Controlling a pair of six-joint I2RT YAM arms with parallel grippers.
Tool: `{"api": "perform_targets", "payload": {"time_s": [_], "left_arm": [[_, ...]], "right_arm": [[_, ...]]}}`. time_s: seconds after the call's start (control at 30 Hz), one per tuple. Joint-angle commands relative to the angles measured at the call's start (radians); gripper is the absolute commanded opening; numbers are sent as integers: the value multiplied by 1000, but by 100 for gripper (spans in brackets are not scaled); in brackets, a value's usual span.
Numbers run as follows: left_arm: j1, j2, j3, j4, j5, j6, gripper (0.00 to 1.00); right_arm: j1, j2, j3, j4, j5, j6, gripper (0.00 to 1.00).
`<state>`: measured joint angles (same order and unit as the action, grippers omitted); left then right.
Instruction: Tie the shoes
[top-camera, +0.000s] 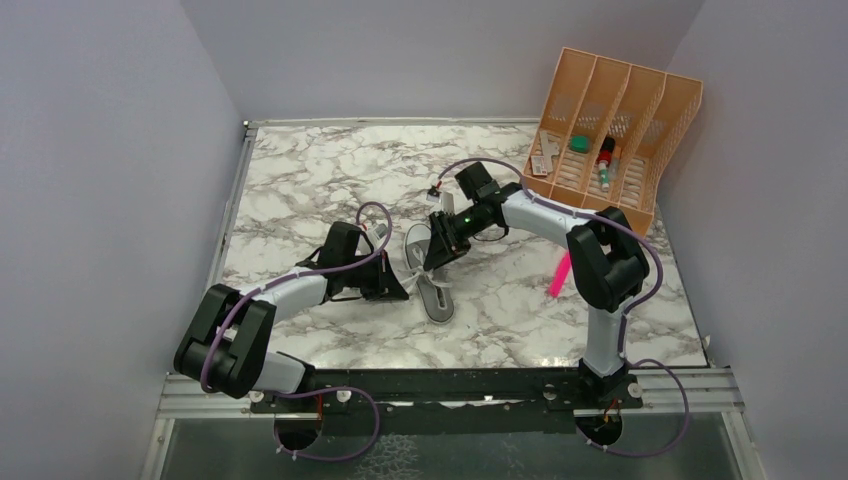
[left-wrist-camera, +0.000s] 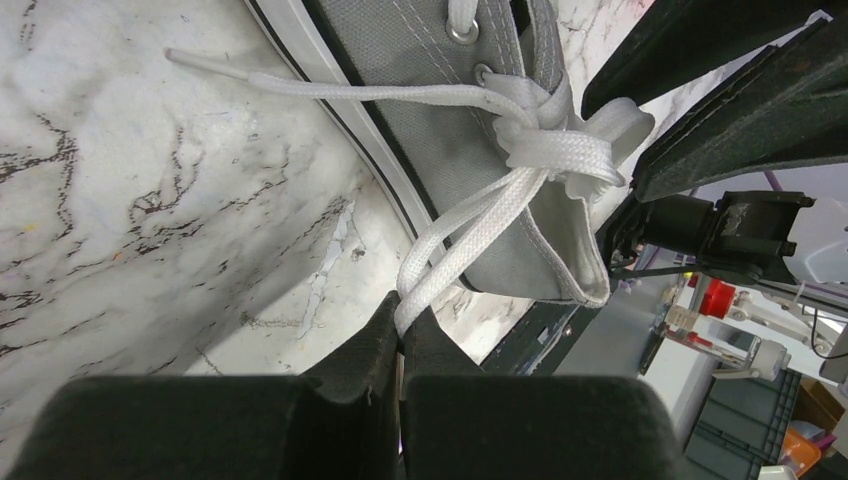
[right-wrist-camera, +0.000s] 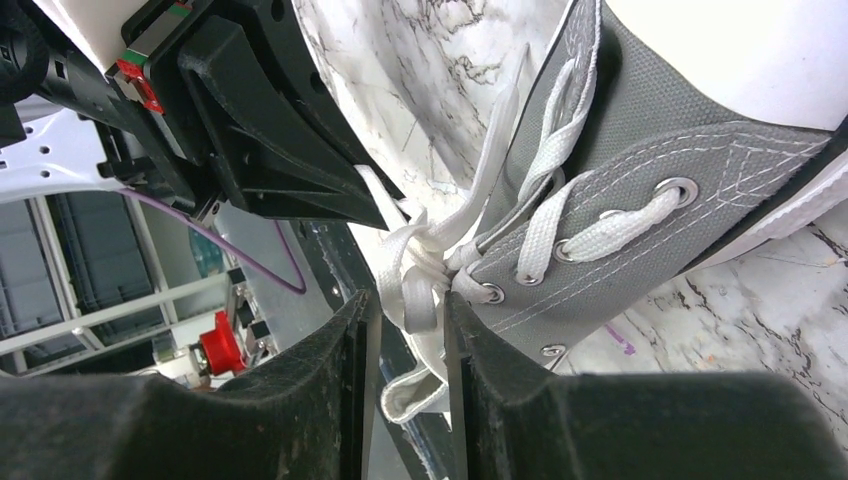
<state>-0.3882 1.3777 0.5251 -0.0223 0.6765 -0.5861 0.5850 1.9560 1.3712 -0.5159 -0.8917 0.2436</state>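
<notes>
The left gripper (left-wrist-camera: 400, 335) clamped a lace (left-wrist-camera: 470, 225) and the right gripper (right-wrist-camera: 405, 310) was closing on a loop (right-wrist-camera: 410, 285); uneven pulling could have undone the knot (right-wrist-camera: 432, 240) or dragged the shoe (right-wrist-camera: 640, 150).

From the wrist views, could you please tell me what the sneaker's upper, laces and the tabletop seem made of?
Sneaker upper: matte grey canvas, by its weave and stitching. Laces: flat white braided textile, perhaps cotton. Tabletop: smooth, veined marble look; real stone or print, unclear.
</notes>
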Motion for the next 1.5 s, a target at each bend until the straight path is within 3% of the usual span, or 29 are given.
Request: {"api": "perform_targets", "payload": {"time_s": [0.0,0.5,0.87,1.47], "left_arm": [[3,-24,-10,15,20,-4,0],[2,-27,-55,-5,-12,-82,0],[-11,25,-44,-14,-21,-99,0],[-17,30,-39,-85,-108,-70,0]], "right_arm": [[-4,0,-13,33,5,28,32],[-7,-38,-50,31,86,31,1],[-37,-81,-100,113,227,134,0],[-139,-144,-213,229,215,254,1]]}}
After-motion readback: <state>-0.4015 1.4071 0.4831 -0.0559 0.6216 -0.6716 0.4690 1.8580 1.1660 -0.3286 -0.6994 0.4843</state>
